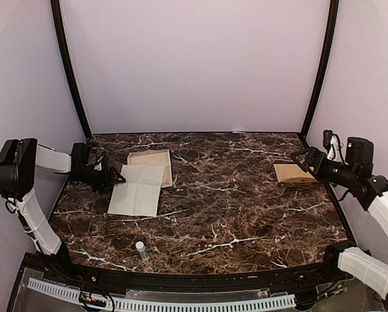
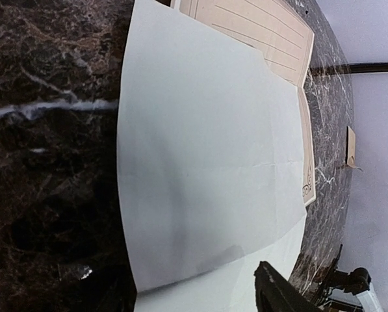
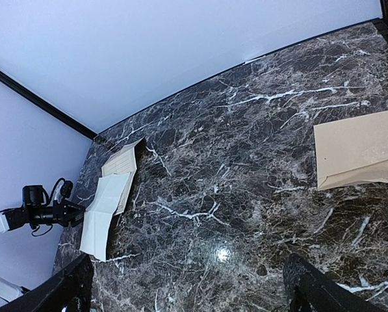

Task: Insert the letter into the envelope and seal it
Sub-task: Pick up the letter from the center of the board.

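The letter is a creased white sheet lying flat at the table's left, overlapping a cream page with a brown scroll border. Both fill the left wrist view, the white sheet over the cream page. My left gripper is low at the sheet's left edge. One dark finger shows over the sheet's near fold, and the jaws look open and empty. The kraft-brown envelope lies flat at the far right, also seen in the right wrist view. My right gripper hovers beside it, open and empty.
A small clear bottle with a white cap stands near the front edge, left of centre. Black frame posts rise at the back corners against pale walls. The dark marble table lies between the sheets and the envelope.
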You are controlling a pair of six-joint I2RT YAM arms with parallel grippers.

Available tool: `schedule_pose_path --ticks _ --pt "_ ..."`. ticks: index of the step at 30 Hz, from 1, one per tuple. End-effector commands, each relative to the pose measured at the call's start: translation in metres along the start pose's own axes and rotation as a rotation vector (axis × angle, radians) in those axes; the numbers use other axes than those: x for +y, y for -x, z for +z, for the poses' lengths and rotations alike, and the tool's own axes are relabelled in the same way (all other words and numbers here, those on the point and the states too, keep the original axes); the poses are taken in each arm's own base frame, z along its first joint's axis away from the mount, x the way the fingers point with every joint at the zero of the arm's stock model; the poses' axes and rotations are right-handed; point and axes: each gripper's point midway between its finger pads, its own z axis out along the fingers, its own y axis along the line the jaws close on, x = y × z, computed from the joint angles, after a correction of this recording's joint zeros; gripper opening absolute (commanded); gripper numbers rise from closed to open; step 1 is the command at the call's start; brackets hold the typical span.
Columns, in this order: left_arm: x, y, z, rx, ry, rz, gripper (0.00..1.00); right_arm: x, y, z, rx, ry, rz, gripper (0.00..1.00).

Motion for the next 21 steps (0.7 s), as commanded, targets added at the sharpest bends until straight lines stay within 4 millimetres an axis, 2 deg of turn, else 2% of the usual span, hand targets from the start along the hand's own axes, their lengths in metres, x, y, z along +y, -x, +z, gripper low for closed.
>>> schedule_pose_path --ticks 1,8,14,21 --pt "-0.016 0.0 0.001 0.026 -0.094 -0.01 0.6 0.007 0.006 0.001 -0.019 0.017 -0.027 0.99" --pt "-0.006 -0.005 0.006 0.042 -0.07 -0.049 0.55 0.013 0.009 0.0 -0.02 0.025 -0.035 0.99" --pt "0.001 -0.009 0.011 0.06 -0.056 -0.079 0.42 0.014 0.008 -0.001 -0.019 0.023 -0.035 0.99" --pt "0.0 -0.007 0.01 0.053 -0.049 -0.078 0.32 0.013 0.005 0.0 -0.009 0.015 -0.034 0.98"
